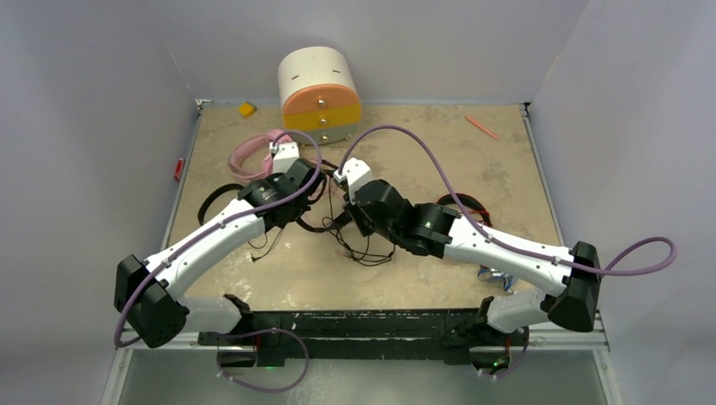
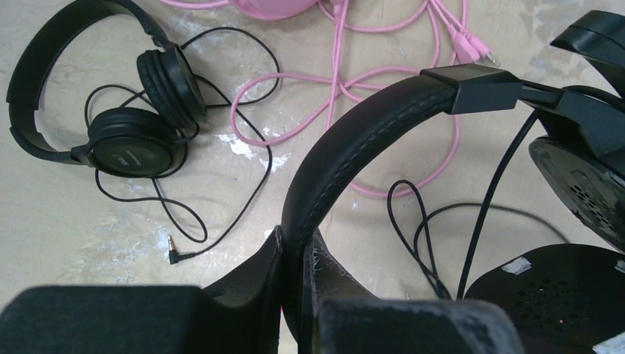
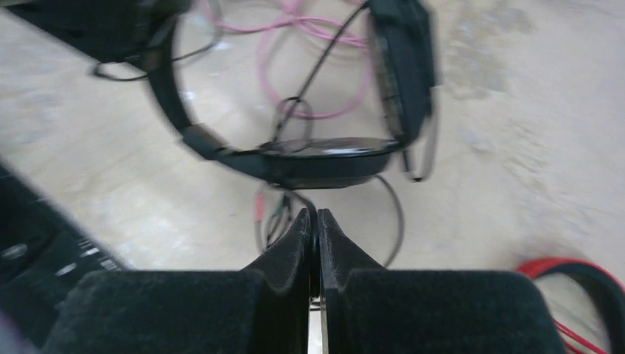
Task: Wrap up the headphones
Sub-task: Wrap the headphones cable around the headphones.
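My left gripper [image 2: 295,240] is shut on the padded headband [image 2: 354,133] of black headphones, whose earcups [image 2: 582,184] hang at the right of the left wrist view. My right gripper [image 3: 318,215] is shut on a thin black cable just below one of those earcups [image 3: 324,158]. From above, both grippers meet at mid-table, the left gripper [image 1: 314,179] beside the right gripper [image 1: 348,218], over loose black cable [image 1: 359,249]. A second pair of black headphones [image 2: 125,140] lies on the table with its jack plug [image 2: 175,254] free. Pink headphones [image 1: 249,152] and their pink cable [image 2: 346,81] lie behind.
The white-orange-yellow drawer box [image 1: 319,93] stands at the back centre. A yellow block [image 1: 246,109] and an orange pen [image 1: 481,126] lie near the back edge. Red headphones [image 3: 582,276] lie to the right of my right gripper. Dark headphones [image 1: 469,207] lie partly under the right arm.
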Controlling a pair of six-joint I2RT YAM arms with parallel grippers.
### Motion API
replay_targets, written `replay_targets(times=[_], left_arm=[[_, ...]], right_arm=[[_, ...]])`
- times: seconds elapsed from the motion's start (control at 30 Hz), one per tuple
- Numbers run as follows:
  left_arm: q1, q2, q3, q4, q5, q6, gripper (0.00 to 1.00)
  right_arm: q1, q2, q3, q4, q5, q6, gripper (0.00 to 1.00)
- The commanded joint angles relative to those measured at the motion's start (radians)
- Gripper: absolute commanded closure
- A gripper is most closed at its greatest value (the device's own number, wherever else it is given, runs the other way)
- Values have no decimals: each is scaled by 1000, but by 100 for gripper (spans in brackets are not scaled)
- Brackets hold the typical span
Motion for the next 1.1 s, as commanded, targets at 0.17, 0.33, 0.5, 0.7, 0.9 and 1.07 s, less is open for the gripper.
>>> replay_targets(times=[0.17,0.33,0.5,0.7,0.9,1.07], left_arm=[[5,-37,-18,-12,220,202,100],[5,-58,-10,-37,318,251,100],[7,-62,16,-73,355,246,100],[17,-141,27,-64,245,141,100],[104,-203,79,-26,317,91,100],[208,-210,206,-6,435,82,100]], right_arm=[[5,-68,-120,300,373,-196,81],[-2,-107,-190,458,387,-261,81],[-13,-103,-183,429,373,-259,81],[-21,-198,-249,315,254,-80,78],[-25,-337,-406,296,191,73,63],[-32,-380,-498,252,275,262,58]])
